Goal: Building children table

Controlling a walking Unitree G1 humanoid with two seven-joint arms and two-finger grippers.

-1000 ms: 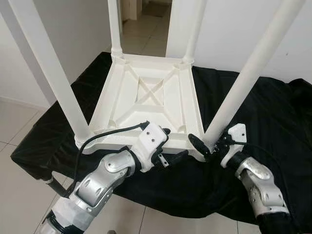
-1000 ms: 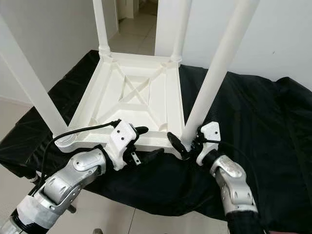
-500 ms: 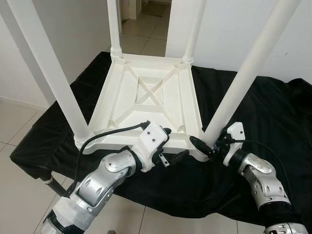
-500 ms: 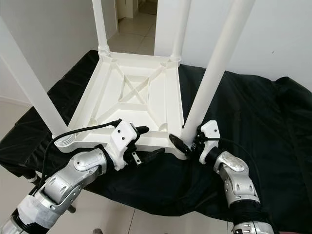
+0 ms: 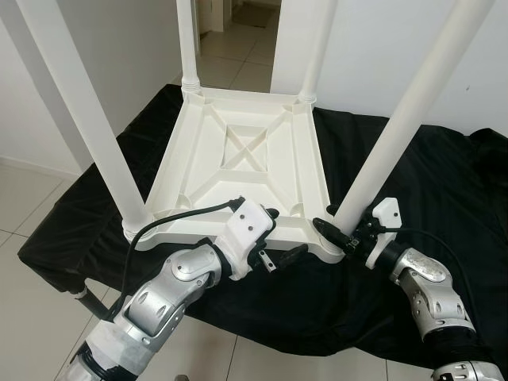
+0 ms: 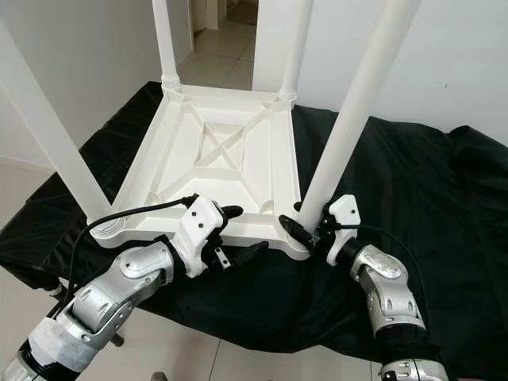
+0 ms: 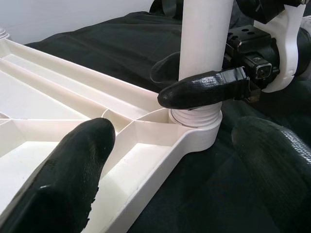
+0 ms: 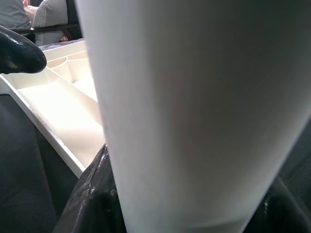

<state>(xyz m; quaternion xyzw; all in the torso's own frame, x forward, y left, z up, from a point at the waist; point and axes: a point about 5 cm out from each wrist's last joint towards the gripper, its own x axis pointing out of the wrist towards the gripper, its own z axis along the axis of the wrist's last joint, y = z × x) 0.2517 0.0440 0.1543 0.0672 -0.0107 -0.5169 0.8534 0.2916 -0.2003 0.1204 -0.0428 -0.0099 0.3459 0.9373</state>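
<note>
Table top (image 5: 238,163) is laid upside down on the black cloth (image 5: 444,190), four legs up. Near-right leg (image 5: 397,131) is clamped low by the right gripper (image 5: 341,232); left gripper (image 5: 284,238) is spread wide over the rim. Leg's probably best twisted straight, top kept braced
</note>
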